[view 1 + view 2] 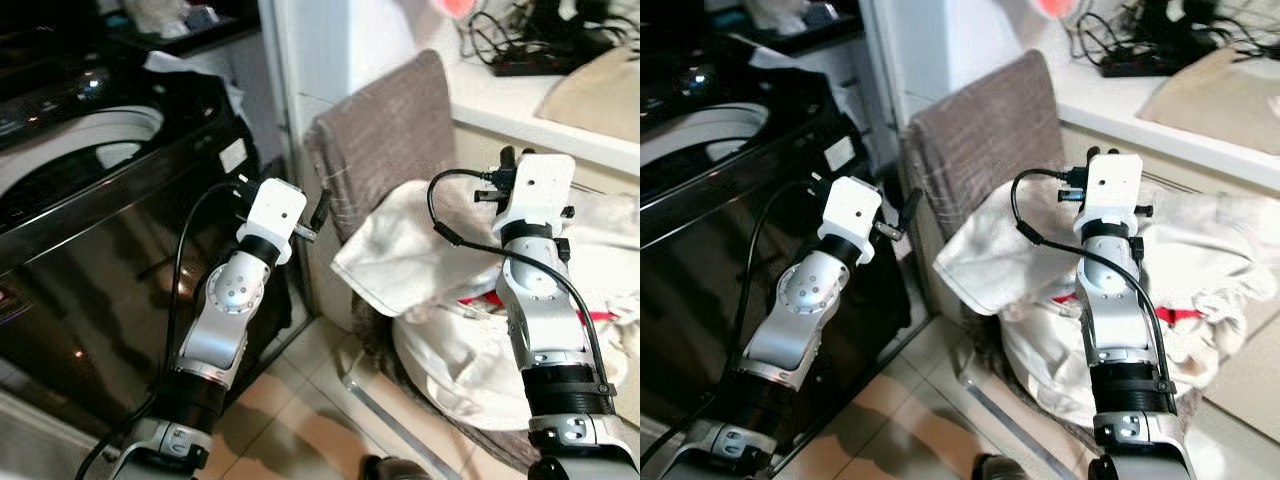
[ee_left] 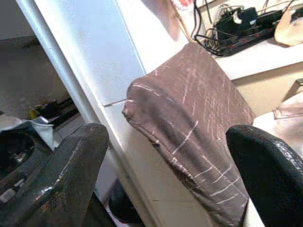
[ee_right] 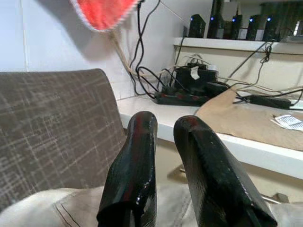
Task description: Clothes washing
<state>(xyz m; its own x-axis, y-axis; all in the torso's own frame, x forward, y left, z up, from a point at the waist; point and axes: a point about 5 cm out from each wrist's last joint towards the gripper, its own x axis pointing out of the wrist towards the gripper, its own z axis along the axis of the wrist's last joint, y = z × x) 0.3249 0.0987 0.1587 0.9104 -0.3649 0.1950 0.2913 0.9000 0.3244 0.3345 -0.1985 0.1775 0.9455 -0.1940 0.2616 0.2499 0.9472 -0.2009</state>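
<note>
Sagging cream clothes point(image 1: 440, 270), crumpled, brown chair point(image 1: 385, 135)

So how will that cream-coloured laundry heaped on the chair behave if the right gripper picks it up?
The cream laundry lies in soft folds, so it will probably sag and trail from the right gripper. It is a big heap, so one pinch likely lifts only part. It overlaps the chair's brown back and may drag there.
</note>
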